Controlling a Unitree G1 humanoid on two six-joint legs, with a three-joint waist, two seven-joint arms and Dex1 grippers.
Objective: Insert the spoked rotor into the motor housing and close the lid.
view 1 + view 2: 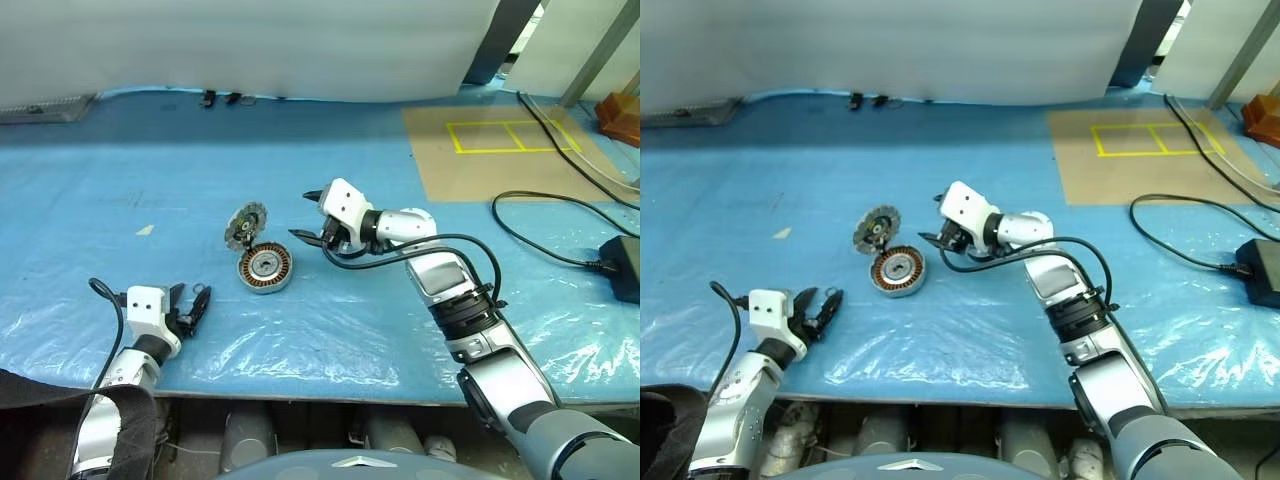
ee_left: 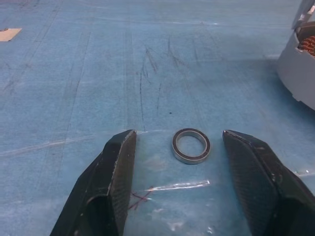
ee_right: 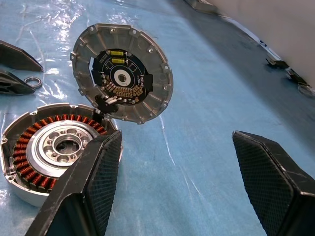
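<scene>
Copper-wound round motor housing, ribbed lid upright; dark ring, perhaps steel, between parted left gripper fingers.

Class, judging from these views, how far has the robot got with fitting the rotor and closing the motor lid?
Done: the motor housing sits open, its lid tilted up behind it. In hand: the left gripper straddles a small ring on the blue sheet, not yet gripped; the right gripper hovers open beside the housing. Left: closing the lid.
</scene>
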